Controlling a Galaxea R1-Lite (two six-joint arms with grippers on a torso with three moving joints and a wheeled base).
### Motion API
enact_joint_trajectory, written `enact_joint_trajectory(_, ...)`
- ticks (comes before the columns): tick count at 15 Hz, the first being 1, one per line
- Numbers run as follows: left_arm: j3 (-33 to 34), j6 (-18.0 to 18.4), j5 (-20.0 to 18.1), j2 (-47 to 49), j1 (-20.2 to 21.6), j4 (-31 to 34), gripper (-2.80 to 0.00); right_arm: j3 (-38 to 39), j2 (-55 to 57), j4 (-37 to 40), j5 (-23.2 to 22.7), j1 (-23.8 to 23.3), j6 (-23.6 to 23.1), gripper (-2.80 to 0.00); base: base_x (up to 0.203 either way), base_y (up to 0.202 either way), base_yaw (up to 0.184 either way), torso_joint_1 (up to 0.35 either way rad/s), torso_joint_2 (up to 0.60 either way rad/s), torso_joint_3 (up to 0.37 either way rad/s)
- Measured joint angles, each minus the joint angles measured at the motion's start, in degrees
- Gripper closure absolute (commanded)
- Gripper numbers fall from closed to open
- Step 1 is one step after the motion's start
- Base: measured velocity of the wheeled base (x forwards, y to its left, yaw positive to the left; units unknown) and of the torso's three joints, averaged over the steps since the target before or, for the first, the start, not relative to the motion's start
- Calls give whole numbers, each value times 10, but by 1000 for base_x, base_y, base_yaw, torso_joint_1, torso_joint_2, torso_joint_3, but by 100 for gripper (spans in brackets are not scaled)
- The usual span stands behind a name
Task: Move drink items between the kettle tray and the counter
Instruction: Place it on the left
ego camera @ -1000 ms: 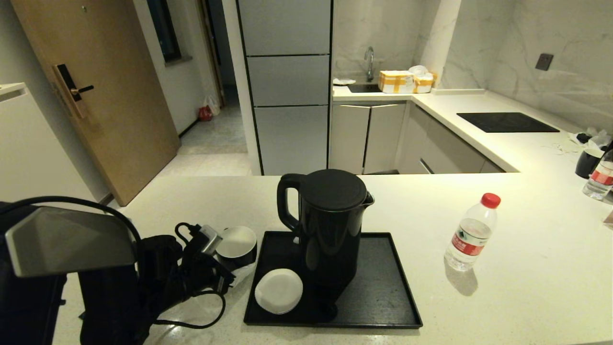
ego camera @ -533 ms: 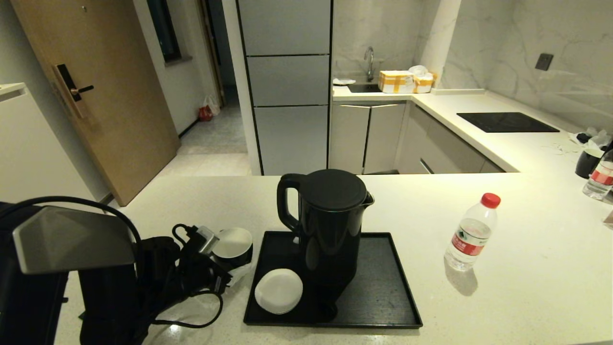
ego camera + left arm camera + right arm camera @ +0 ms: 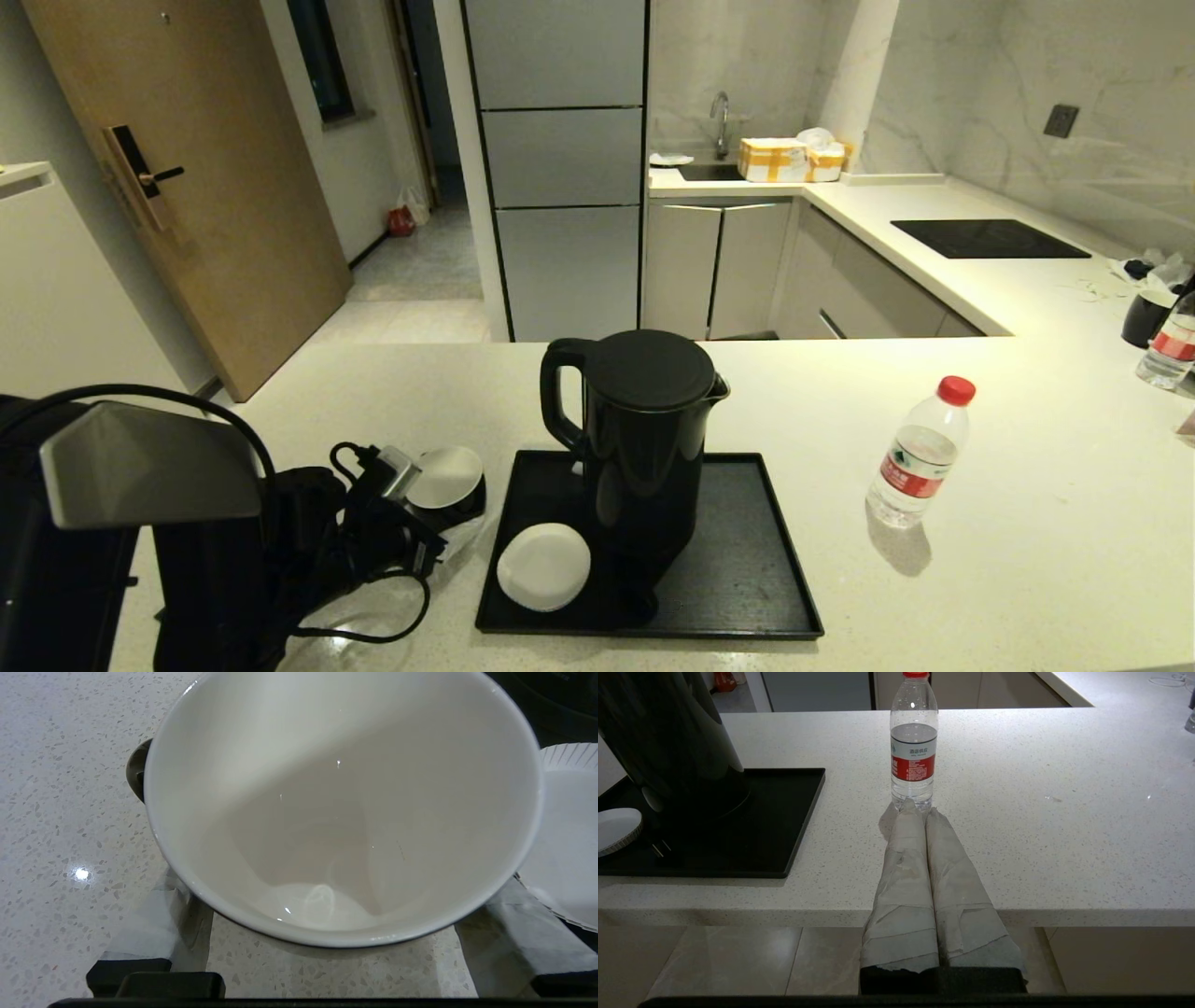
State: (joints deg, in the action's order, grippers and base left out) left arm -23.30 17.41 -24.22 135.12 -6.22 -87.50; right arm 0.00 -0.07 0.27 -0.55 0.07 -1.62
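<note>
From the head view, your left end effector (image 3: 425, 499) is at the small black cup (image 3: 446, 481), which is off the kettle tray (image 3: 747, 579) just beside its left edge, over the speckled surface (image 3: 1027, 560); the electric kettle (image 3: 644, 439) and a white saucer (image 3: 543, 567) sit on the tray, and the water bottle (image 3: 920, 453) stands well apart to the right. In the left wrist view the padded fingers (image 3: 159, 924) stand wide on either side of the cup (image 3: 341, 812), which looks tilted, so whether it is gripped or resting I cannot tell; keep it level and clear of the saucer (image 3: 565, 835). In the right wrist view the right end effector (image 3: 920, 807) is clenched and empty, parked off the surface edge, pointing at the bottle (image 3: 913, 742).
</note>
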Motion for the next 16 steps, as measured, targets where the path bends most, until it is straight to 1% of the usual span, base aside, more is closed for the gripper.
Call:
enact_joint_trajectory(1,0,0,0,1,1,0,-280,0,0,0,0,0,0,0,0,0,0,0,0,0)
enact_joint_trajectory(4,2,0,1,6,1,8,-280,0,0,0,0,0,0,0,0,0,0,0,0,0)
enact_joint_trajectory(14,5,0,-1,4,1,4,-280,0,0,0,0,0,0,0,0,0,0,0,0,0)
enact_joint_trajectory(16,17,0,0,-5,3,3,-280,0,0,0,0,0,0,0,0,0,0,0,0,0)
